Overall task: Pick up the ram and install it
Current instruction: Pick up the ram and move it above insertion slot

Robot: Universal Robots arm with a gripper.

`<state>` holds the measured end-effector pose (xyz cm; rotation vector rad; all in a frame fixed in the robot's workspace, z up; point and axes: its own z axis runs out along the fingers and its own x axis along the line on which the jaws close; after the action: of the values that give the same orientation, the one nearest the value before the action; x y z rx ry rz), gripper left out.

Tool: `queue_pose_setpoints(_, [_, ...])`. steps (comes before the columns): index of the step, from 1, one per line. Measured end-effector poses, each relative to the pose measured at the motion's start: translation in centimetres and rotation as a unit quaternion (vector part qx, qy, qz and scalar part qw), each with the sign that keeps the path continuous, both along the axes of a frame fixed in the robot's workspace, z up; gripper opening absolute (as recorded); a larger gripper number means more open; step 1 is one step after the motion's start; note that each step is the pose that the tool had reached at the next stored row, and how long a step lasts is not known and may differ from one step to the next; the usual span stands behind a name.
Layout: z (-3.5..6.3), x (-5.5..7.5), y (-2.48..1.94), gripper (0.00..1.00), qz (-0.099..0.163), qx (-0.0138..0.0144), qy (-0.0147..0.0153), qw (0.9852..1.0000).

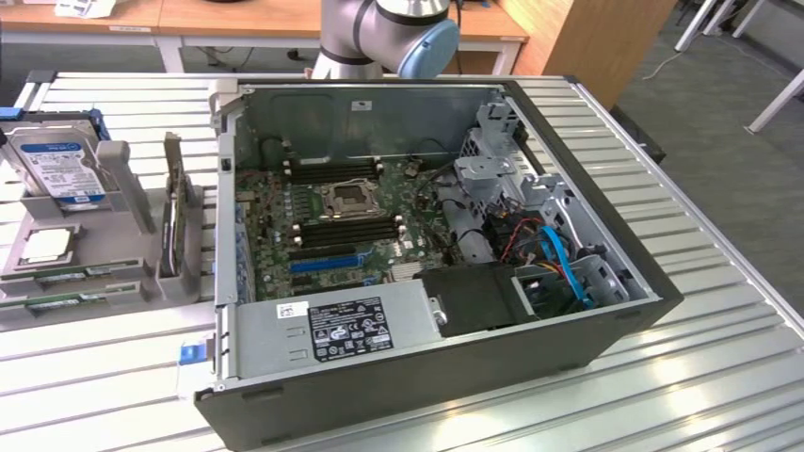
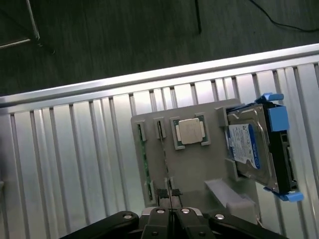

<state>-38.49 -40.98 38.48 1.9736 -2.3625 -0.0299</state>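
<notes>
Setting: robotics lab in an office-type room. Robot arm stands behind a ribbed aluminium worktop. On it are an open PC case and a grey parts fixture. Wooden desks behind; grey carpet underfoot.

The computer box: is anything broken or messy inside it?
Nothing looks broken or spilled. The computer case lies open on its side, its black memory slots empty. Beside it the hard drive, processor chip and ram sit tidily in the gray holder.
</notes>
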Motion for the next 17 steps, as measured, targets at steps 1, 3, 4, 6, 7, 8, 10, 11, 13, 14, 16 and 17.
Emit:
queue_pose_setpoints(1, [0.00,0.00,0.00,0.10,0.006,0.0000,0.0000,1.0000])
queue_pose_setpoints(3, [-0.01,0.00,0.00,0.10,0.016,0.0000,0.0000,0.9999])
queue_pose_setpoints(4, [0.00,0.00,0.00,0.10,0.021,0.0000,0.0000,0.9998])
queue_pose_setpoints(6, [0.00,0.00,0.00,0.10,0.031,0.0000,0.0000,0.9995])
queue_pose_setpoints(7, [0.00,0.00,0.00,0.10,0.036,0.0000,0.0000,0.9994])
queue_pose_setpoints(8, [0.00,0.00,0.00,0.10,0.040,0.0000,0.0000,0.9992])
queue_pose_setpoints(10, [0.00,0.00,0.00,0.10,0.041,0.0000,0.0000,0.9991])
queue_pose_setpoints(11, [0.00,0.00,0.00,0.10,0.042,0.0000,0.0000,0.9991])
queue_pose_setpoints(13, [0.00,0.00,0.00,0.10,0.042,0.0000,0.0000,0.9991])
queue_pose_setpoints(14, [0.00,0.00,0.00,0.10,0.042,0.0000,0.0000,0.9991])
queue_pose_setpoints(16, [0.00,0.00,0.00,0.10,0.042,0.0000,-0.0001,0.9991])
queue_pose_setpoints(17, [-0.01,0.00,0.00,0.10,0.042,0.0000,-0.0003,0.9991])
